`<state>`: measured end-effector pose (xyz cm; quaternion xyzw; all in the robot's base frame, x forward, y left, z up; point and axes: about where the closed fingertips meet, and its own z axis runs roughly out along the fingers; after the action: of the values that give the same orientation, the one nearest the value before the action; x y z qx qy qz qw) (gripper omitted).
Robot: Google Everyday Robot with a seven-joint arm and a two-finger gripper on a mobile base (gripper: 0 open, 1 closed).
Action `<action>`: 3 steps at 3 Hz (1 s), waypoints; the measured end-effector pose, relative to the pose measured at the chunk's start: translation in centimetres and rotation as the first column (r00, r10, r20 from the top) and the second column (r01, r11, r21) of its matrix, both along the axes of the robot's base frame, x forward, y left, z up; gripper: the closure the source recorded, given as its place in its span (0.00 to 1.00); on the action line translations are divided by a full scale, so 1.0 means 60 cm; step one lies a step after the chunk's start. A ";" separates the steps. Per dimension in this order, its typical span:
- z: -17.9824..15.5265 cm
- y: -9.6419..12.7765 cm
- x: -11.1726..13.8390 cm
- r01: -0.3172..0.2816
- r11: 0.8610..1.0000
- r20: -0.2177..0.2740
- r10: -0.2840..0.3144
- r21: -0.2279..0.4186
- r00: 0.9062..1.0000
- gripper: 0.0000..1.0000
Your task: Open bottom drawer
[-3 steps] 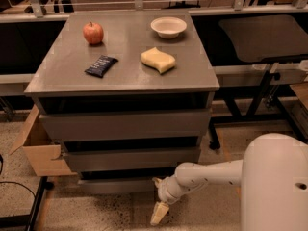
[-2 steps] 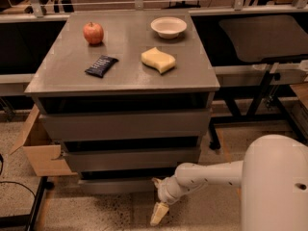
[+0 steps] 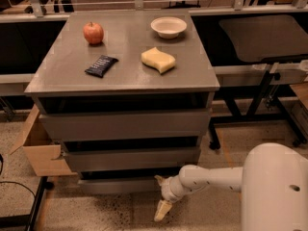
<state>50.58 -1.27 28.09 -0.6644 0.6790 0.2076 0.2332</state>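
The gripper [image 3: 162, 210] hangs low at 5 o'clock of the cabinet [image 3: 207, 110], just beside the right end of the bottom drawer [image 3: 118, 185]. It is a little lower and further to the side than a moment ago, and nothing else has visibly moved. Its jaws are wide open. The drawer looks hardly pulled out, so I judge the opening is still to do.

The arm [image 3: 214, 178] extends leftward from the white base housing [image 3: 276, 191], held low and roughly horizontal. The gripper [image 3: 160, 199] sits below the front edge of the bench [image 3: 130, 76], nearer its front-right corner, angled downward.
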 end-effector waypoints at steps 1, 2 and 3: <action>-0.025 -0.009 0.026 -0.007 1.000 0.040 0.007 -0.006 0.999 0.00; -0.056 -0.007 0.055 -0.021 0.999 0.057 0.023 -0.031 0.998 0.00; -0.098 0.009 0.097 -0.052 0.997 0.064 0.055 -0.056 0.996 0.00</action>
<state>56.39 -0.76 22.19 -0.6950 0.6584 0.1733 0.2313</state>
